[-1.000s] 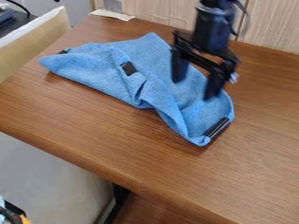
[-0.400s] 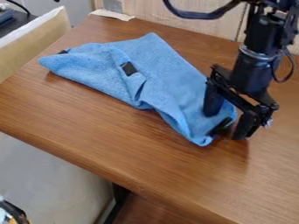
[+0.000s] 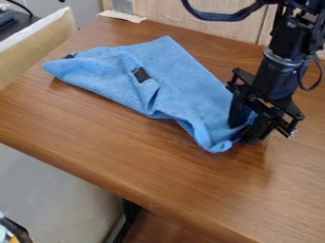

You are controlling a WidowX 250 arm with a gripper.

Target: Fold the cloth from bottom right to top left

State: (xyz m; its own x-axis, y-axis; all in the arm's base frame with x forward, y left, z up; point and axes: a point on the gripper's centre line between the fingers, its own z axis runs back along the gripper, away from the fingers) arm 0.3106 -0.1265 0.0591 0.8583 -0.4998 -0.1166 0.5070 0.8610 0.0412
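The black gripper [image 3: 246, 134] is low over the table at the right, shut on the cloth's bottom right corner. The blue cloth [image 3: 181, 78] lies crumpled and partly folded across the upper middle of the wooden table, its left tip near the table's left edge. Bunched fabric shows between and beside the fingers, and the corner's black tab is hidden behind them. A black patch shows on the cloth's upper left part, and a small dark tab at its far left.
The brown wooden table [image 3: 108, 142] has its front edge running from left to lower right. A pale wooden panel [image 3: 175, 16] stands along the back. A scrap of light paper [image 3: 122, 16] lies at the back left edge.
The gripper has come down and to the right from over the cloth, then shut on its bottom right corner. That corner is now bunched and drawn in slightly.
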